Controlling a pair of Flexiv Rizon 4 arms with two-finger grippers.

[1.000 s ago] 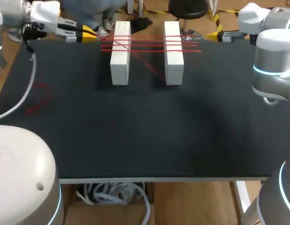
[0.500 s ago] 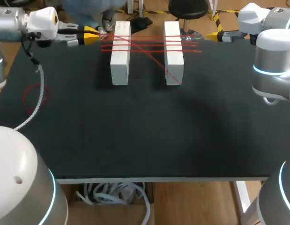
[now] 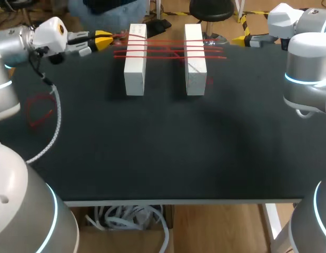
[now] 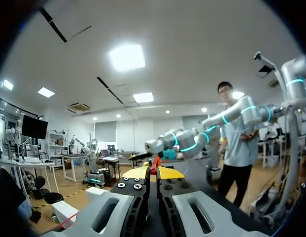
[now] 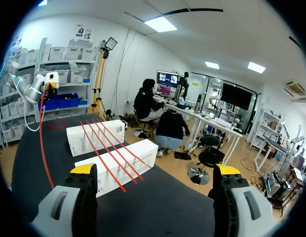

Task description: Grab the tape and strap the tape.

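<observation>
Thin red tape (image 3: 165, 51) strung in several lines across two white rectangular boxes (image 3: 135, 71) on the black table (image 3: 152, 153), one end pinched in the left tool (image 3: 109, 38), right tool (image 5: 155, 170) spread wide, well apart from the boxes.

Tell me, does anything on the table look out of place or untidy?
The tape lines run straight over both white boxes. One thing stands out: a loose red loop lies alone near the left edge of the table. Between the boxes one strand seems to cross the others.

Head camera overlooks the table (image 3: 152, 147); right wrist shares the boxes (image 3: 135, 68).
</observation>
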